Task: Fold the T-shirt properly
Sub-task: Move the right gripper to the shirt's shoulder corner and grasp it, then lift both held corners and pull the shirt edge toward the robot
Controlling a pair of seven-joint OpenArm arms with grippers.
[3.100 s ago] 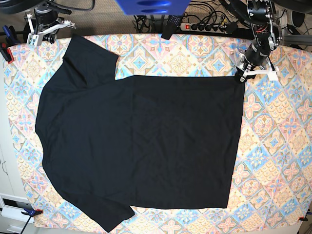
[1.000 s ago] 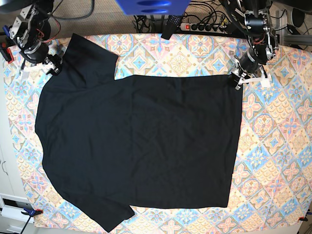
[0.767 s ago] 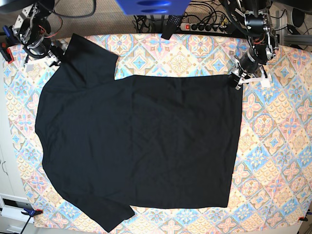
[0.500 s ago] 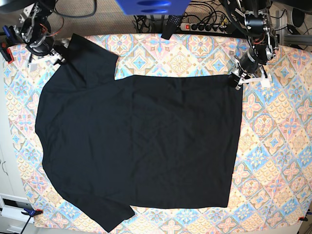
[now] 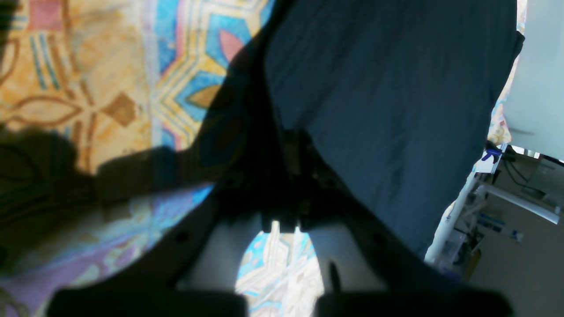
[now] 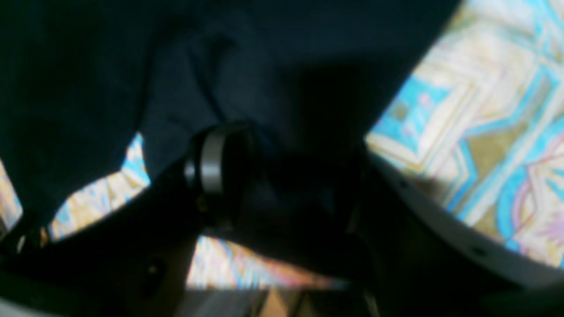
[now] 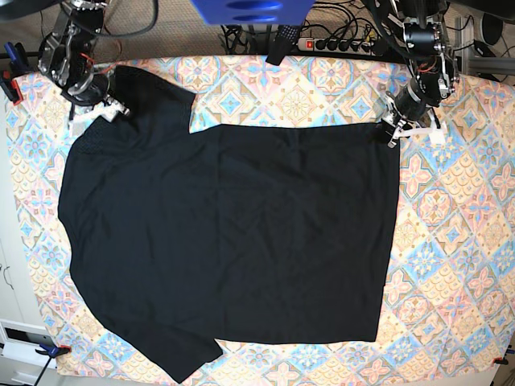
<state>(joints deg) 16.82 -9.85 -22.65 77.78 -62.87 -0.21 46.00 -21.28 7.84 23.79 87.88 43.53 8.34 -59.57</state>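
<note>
Lying flat across the patterned tablecloth (image 7: 451, 241), the black T-shirt (image 7: 233, 241) has its hem toward the right side of the base view and its neck toward the opposite side. At the hem corner nearest the power strip, the left gripper (image 7: 392, 129) has its fingers closed on the T-shirt's edge (the left wrist view shows the dark fingers pinched together over the cloth). At the sleeve on the strip's edge of the table, the right gripper (image 7: 105, 111) sits on the fabric, with cloth bunched between its fingers (image 6: 211, 163).
</note>
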